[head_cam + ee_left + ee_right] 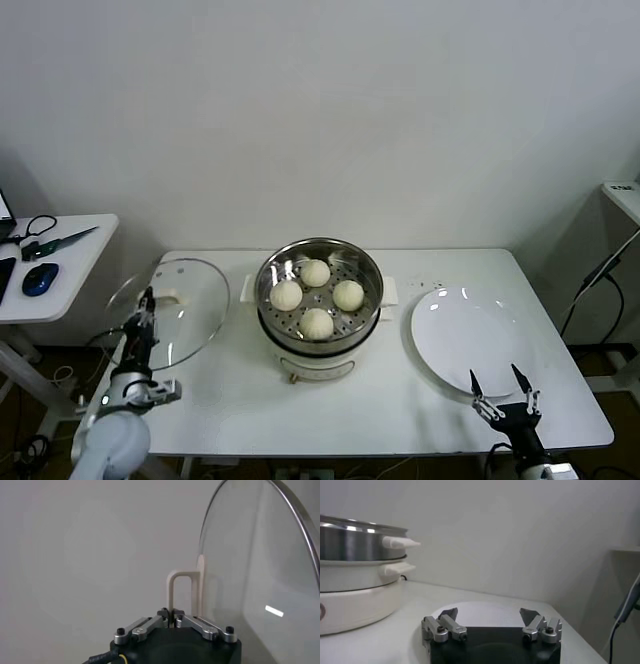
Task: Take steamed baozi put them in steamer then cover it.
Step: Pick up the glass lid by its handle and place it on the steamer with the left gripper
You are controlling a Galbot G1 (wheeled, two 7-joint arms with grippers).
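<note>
Beside the steamer [318, 300], left hand [173, 612] clamps the lid handle [181, 587]; right hand [502, 386] apart; no writing legible.

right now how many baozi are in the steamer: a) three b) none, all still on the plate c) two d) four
d: four steamed baozi sit on the perforated tray inside the steamer, the white plate lies bare, and the left gripper holds the glass lid off to the side.

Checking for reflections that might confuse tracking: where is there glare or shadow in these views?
Head view: the steamer rim gleams, and the plate looks near washed out. Left wrist view: a bright streak sits on the glass lid, whose handle throws a soft shadow. Right wrist view: highlights band the steamer wall.
</note>
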